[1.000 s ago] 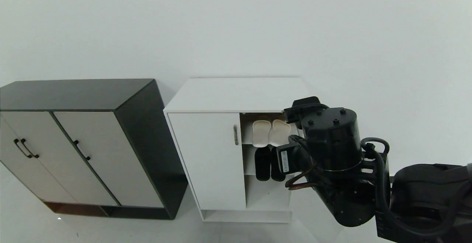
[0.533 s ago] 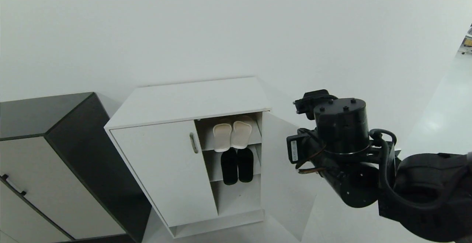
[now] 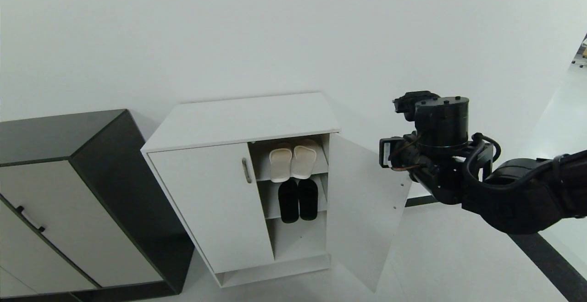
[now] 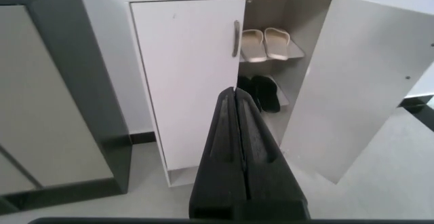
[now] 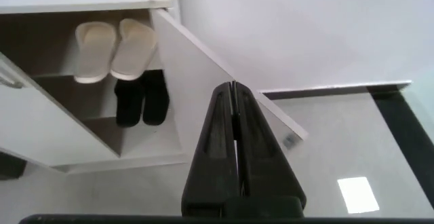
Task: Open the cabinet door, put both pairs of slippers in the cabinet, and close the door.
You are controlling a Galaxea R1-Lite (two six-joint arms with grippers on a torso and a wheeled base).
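Note:
The white cabinet (image 3: 243, 118) has its left door (image 3: 211, 210) shut and its right door (image 3: 367, 210) swung open. A white pair of slippers (image 3: 292, 160) lies on the top shelf, with a black pair (image 3: 298, 199) on the shelf below. My right arm (image 3: 440, 155) hangs just right of the open door's free edge. In the right wrist view my right gripper (image 5: 234, 88) is shut and empty, in front of the open door (image 5: 203, 81) and right of both pairs (image 5: 112, 47). My left gripper (image 4: 236, 91) is shut and empty, pointing at the cabinet front from a distance.
A dark cabinet (image 3: 59, 178) with pale doors stands left of the white cabinet, with a gap between them. A plain wall runs behind both. A dark stripe (image 3: 541, 256) crosses the pale floor at the right. Open floor lies in front of the cabinets.
The head camera has swung, shifting the whole picture. My right arm has drawn away from the cabinet opening to the right, past the open door's edge.

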